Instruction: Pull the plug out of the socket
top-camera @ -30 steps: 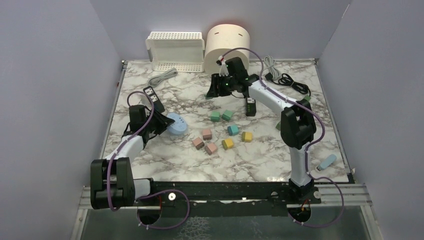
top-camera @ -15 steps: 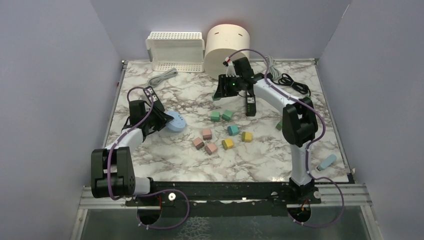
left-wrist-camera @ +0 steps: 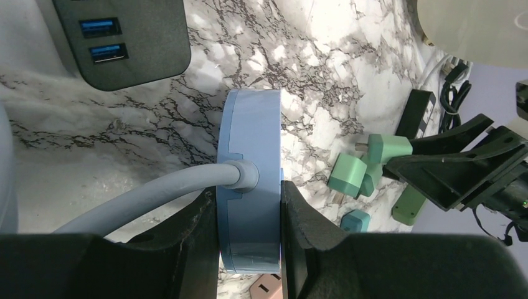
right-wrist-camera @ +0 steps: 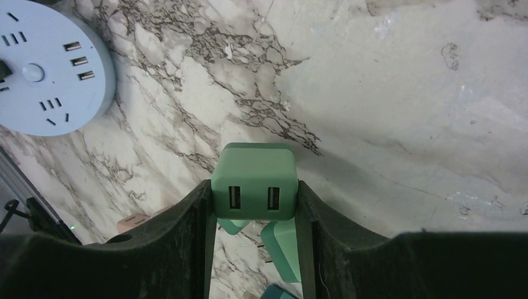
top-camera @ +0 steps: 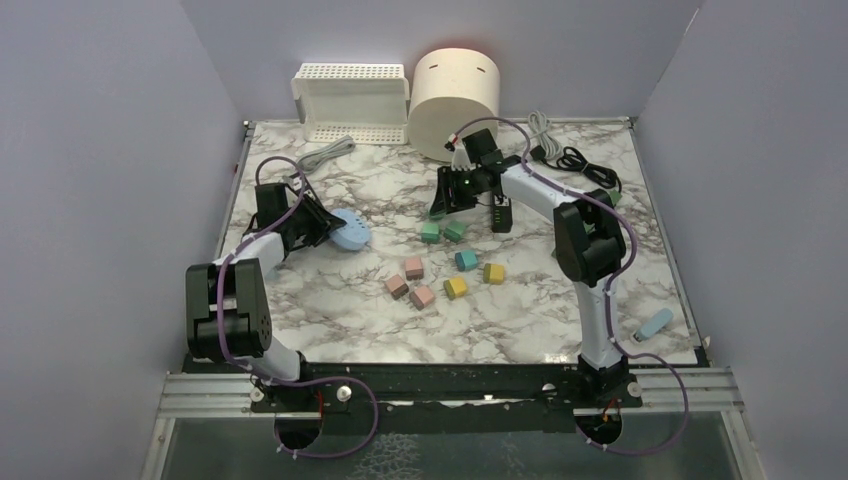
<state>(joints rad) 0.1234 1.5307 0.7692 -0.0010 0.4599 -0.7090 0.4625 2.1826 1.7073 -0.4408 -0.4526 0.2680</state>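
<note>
The round light-blue socket (top-camera: 350, 232) lies at the table's left. My left gripper (top-camera: 326, 228) is shut on its rim; the left wrist view shows the disc (left-wrist-camera: 249, 156) edge-on between my fingers, with its grey cable (left-wrist-camera: 143, 199) running left. My right gripper (top-camera: 441, 205) is shut on a green plug (right-wrist-camera: 254, 180) with two USB ports and holds it above the marble, well apart from the socket (right-wrist-camera: 43, 75). The same plug (left-wrist-camera: 389, 148) shows in the left wrist view, prongs toward the socket.
Several coloured plugs (top-camera: 440, 270) lie mid-table. A black power strip (top-camera: 502, 213) sits by my right arm, another (left-wrist-camera: 124, 37) behind the socket. A white basket (top-camera: 350, 100), a cream cylinder (top-camera: 455, 85) and black cables (top-camera: 580, 165) are at the back.
My right gripper has moved from beside the cream cylinder toward the near side, carrying the green plug. My left gripper has shifted the socket slightly farther back.
</note>
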